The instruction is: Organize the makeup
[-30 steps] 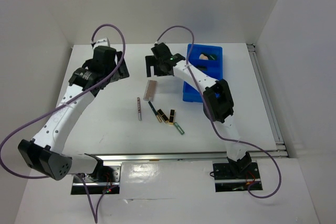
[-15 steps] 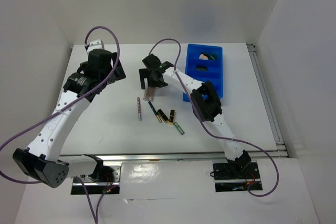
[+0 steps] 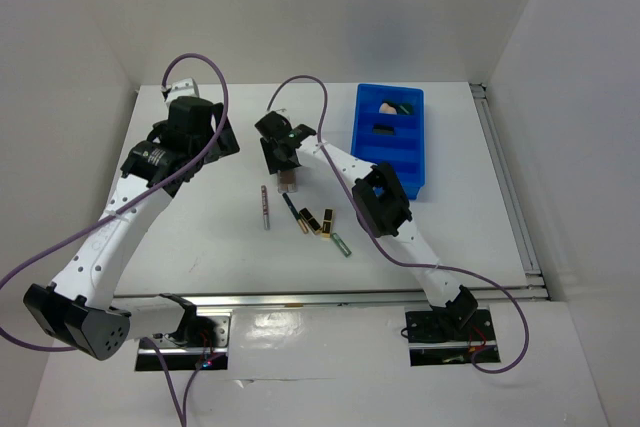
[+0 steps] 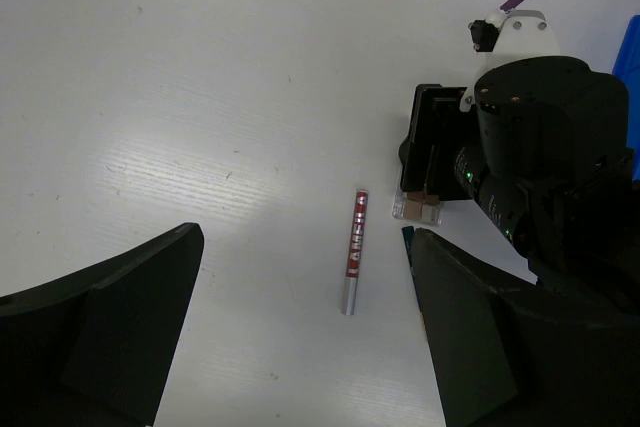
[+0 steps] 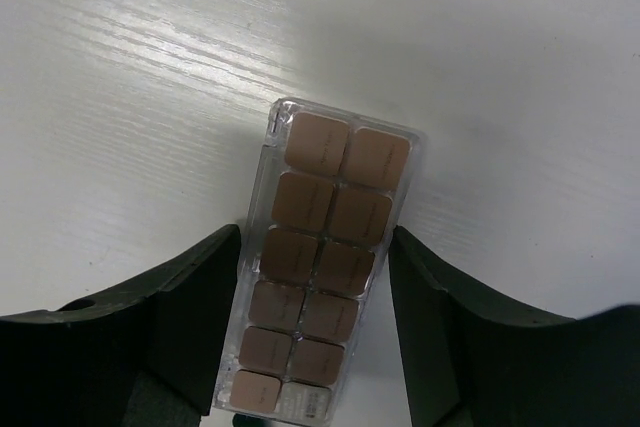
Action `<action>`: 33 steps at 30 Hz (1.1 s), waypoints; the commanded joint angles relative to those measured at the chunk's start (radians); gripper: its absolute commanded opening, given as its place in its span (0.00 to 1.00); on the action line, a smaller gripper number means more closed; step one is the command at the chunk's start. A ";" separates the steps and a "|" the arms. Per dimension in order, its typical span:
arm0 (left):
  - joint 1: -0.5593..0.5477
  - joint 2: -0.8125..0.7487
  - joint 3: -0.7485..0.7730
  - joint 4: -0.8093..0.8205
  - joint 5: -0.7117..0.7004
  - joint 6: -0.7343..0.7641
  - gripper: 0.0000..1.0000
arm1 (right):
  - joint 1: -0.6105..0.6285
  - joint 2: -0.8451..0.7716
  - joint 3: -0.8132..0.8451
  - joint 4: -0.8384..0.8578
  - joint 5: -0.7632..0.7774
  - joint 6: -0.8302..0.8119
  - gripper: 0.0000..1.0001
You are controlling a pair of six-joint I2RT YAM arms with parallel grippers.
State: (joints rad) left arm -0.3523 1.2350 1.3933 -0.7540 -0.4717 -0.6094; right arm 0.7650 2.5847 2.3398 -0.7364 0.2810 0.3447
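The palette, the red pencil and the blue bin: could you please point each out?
palette (image 5: 325, 257): right wrist view, middle pans.
red pencil (image 4: 352, 252): left wrist view, mid barrel.
blue bin (image 3: 362, 132): top view, left wall.

We found a white tabletop (image 3: 200, 227) carrying a blue bin (image 3: 390, 137) at its far right. A tan palette (image 5: 325, 267) lay flat near the middle, with a red-and-silver pencil (image 3: 265, 207) nearby, then a dark pencil (image 3: 290, 206), two black-gold lipsticks (image 3: 318, 221) and a green tube (image 3: 343, 243) trailing toward the near edge.
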 commanded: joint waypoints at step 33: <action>-0.002 -0.058 0.003 0.045 -0.041 -0.001 0.99 | -0.348 -0.511 -0.370 0.598 0.061 -0.568 0.50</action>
State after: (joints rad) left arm -0.3523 1.1976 1.3872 -0.7460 -0.4942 -0.6086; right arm 0.4156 2.1250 2.0460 -0.3035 0.2279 -0.0746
